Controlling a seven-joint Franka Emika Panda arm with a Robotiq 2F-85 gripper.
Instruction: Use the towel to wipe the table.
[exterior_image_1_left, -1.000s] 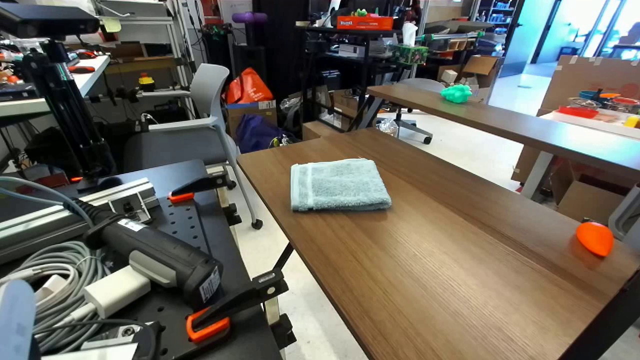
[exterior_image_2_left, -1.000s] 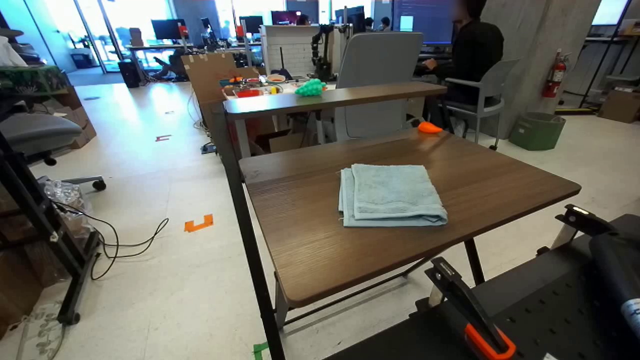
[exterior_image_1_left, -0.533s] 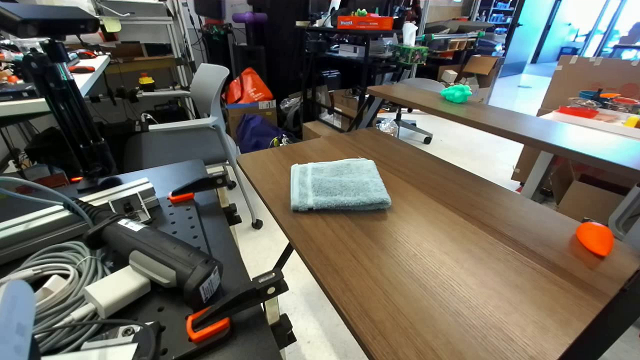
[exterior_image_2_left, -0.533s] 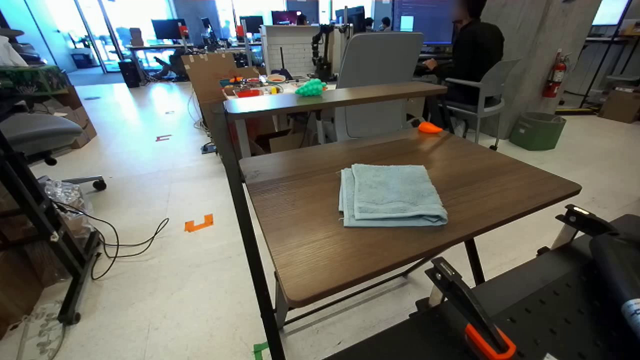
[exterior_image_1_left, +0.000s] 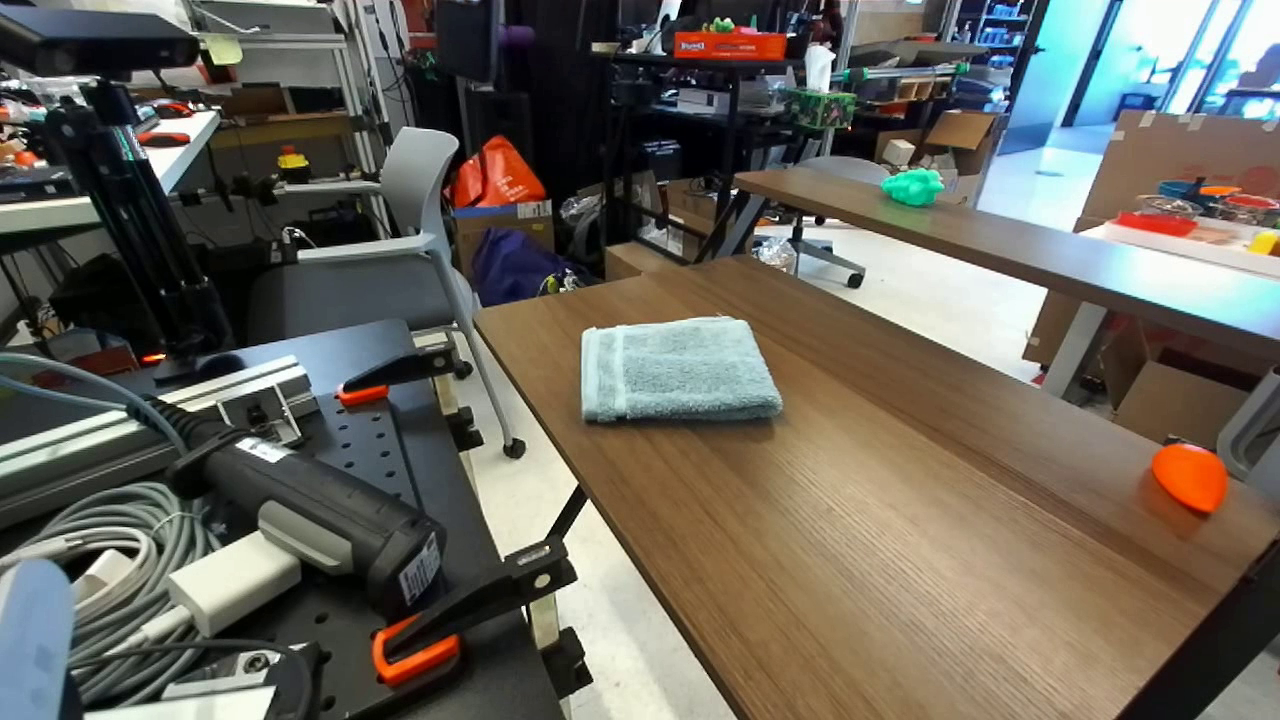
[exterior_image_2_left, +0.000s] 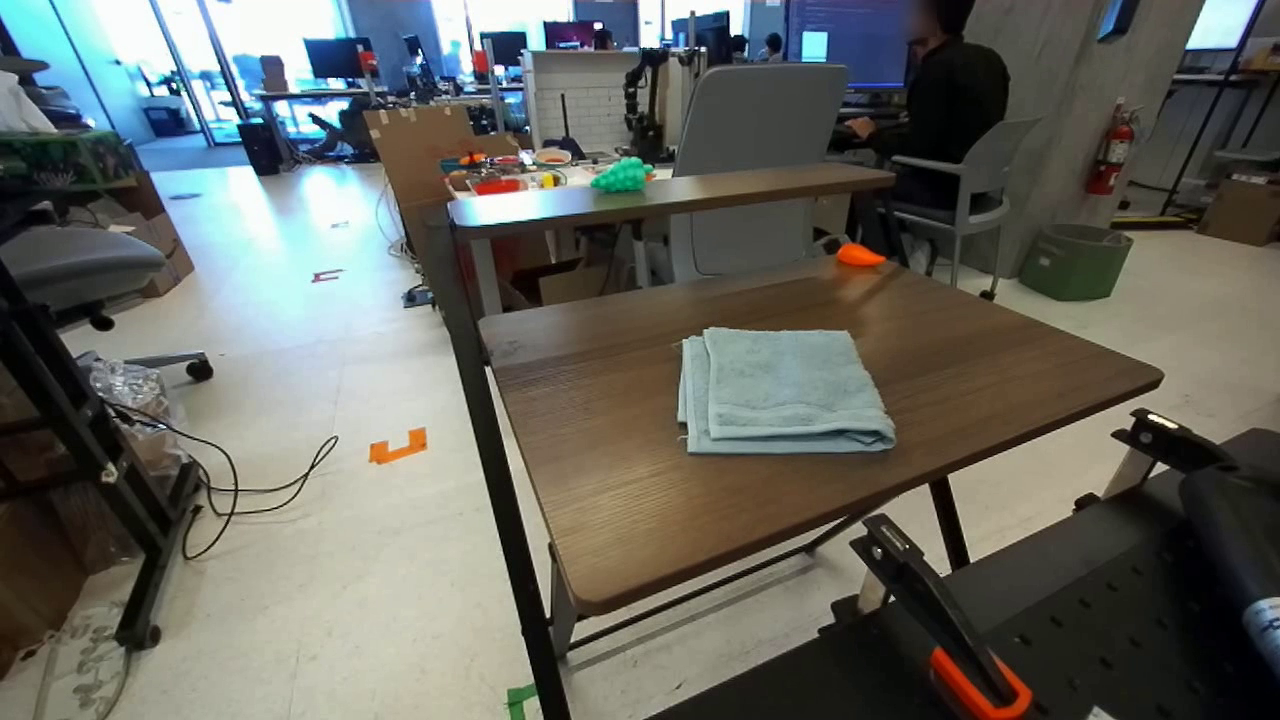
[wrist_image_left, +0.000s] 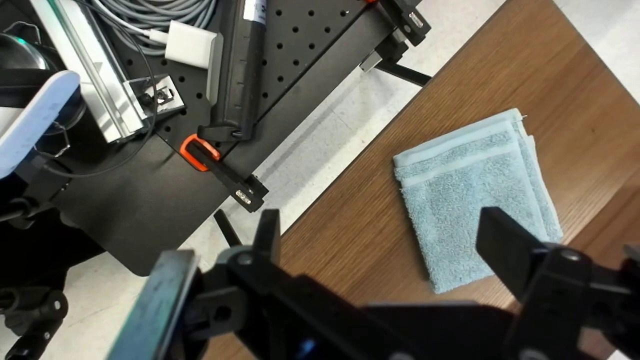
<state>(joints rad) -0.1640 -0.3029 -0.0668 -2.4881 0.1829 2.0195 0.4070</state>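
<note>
Towel (exterior_image_1_left: 680, 370) folded flat on table (exterior_image_1_left: 850, 560), near the middle in an exterior view; orange object (exterior_image_1_left: 1190, 478) well apart, at right. Claw (wrist_image_left: 384, 235) spread wide, blocking part of towel in wrist view.

1. Orange teardrop-shaped object (exterior_image_1_left: 1190, 478), in both exterior views.
2. Green bumpy object (exterior_image_2_left: 622, 175) near the far edge of a wooden shelf (exterior_image_2_left: 750, 187).
3. Two orange-and-black clamps (wrist_image_left: 227, 179) along one edge of a black perforated benchtop (wrist_image_left: 320, 65).
4. Coiled gray cable (exterior_image_1_left: 180, 520) beside a white adapter (exterior_image_1_left: 235, 582) on that benchtop.

The towel (wrist_image_left: 465, 210) is pale blue-green with a lighter stripe, the table (exterior_image_1_left: 850, 520) wood-grained brown.
</note>
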